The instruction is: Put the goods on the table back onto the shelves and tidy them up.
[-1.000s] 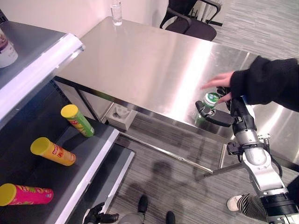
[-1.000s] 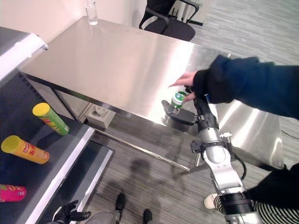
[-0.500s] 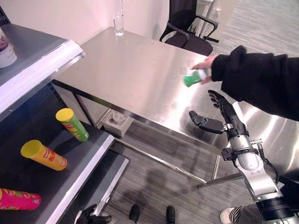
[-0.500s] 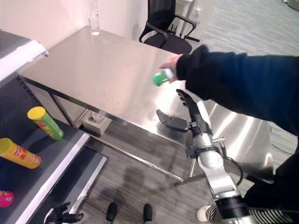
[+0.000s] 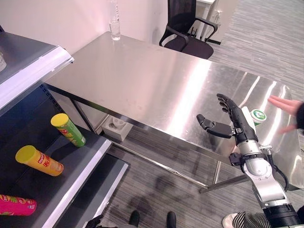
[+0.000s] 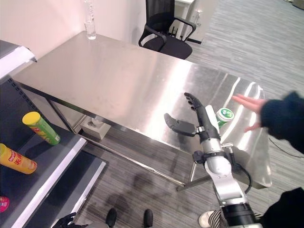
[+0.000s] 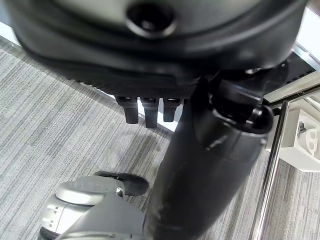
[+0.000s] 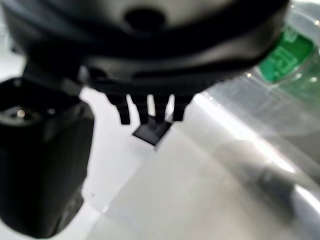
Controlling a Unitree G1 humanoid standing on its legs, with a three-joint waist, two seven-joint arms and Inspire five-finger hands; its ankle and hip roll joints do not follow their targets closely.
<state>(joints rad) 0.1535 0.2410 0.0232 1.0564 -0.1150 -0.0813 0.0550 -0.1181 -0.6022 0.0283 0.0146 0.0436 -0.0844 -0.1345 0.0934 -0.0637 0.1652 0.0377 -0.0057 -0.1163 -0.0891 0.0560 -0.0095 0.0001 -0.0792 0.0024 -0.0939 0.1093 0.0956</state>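
Spreading empty over the table, right hand, green-capped bottle just beside.

Brushed silver steel table. Green bottle w/ green-white lid, 3 o'clock. Shelf cans at 9: green tube, yellow lid; orange-yellow tube; pink tube. Black office chair, 12.

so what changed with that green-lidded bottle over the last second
The person's hand lifted the green-lidded bottle from beside the right hand, set it on the table by the back of that hand, then released it. The right hand stayed open; the shelf cans lie as before.
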